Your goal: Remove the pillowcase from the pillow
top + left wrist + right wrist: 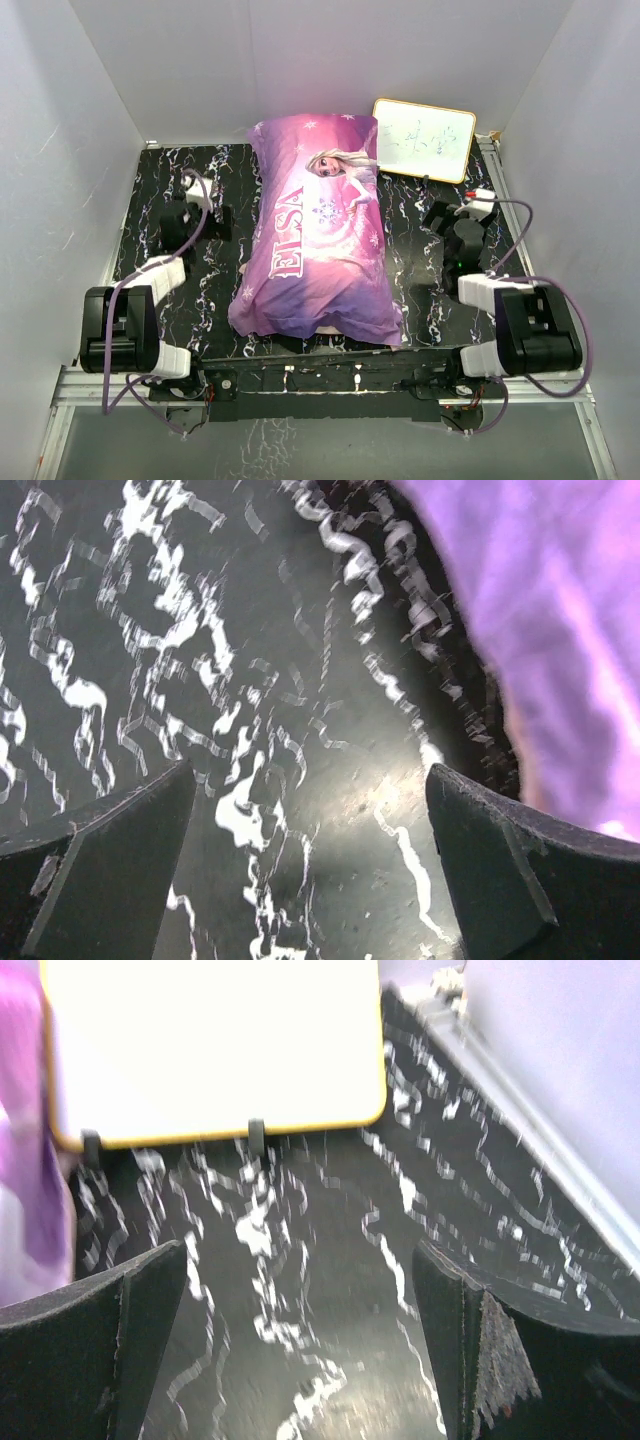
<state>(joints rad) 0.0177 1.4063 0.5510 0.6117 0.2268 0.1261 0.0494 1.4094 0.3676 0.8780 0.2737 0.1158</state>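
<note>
Pillowcase (318, 240) lies between the grippers, touching neither. Both the left gripper (310, 860) and the right gripper (300, 1340) stand wide apart, empty, over the black marbled table (420, 290). White walls (200, 60) surround it; a whiteboard (423, 139) stands beyond the right gripper.

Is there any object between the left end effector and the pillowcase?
Nothing visible. The open left end effector sits beside the pillowcase, and only the table surface lies between them.

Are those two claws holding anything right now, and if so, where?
Nothing. The left gripper and right gripper are both open and empty, beside the pillowcase.
</note>
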